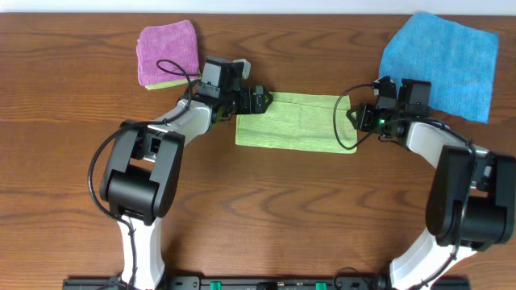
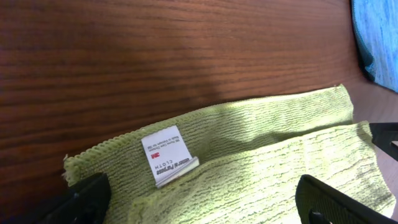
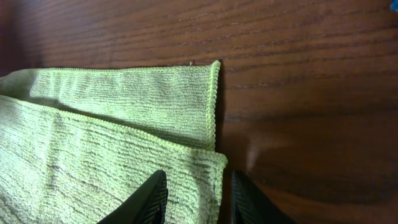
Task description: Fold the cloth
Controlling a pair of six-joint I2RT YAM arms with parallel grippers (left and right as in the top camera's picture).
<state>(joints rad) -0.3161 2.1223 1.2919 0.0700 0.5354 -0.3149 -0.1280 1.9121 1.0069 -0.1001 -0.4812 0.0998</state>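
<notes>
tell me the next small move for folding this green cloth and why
Probably lower the left gripper and close it on the cloth at its tag end, ready to carry that end toward the right. The cloth already lies folded once into a long strip. The left jaws stand wide open astride the end by the white tag, and the right gripper sits narrowly open at the opposite corner.

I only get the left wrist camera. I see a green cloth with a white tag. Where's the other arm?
Observer: The right gripper is at the cloth's opposite end, its fingers either side of a corner.
Operator: Is it pinching it?
Observer: No; a small gap shows between them.
Operator: Any other cloths?
Observer: A pinkish-purple folded cloth lies beyond the left gripper, apart from the green one.
</notes>
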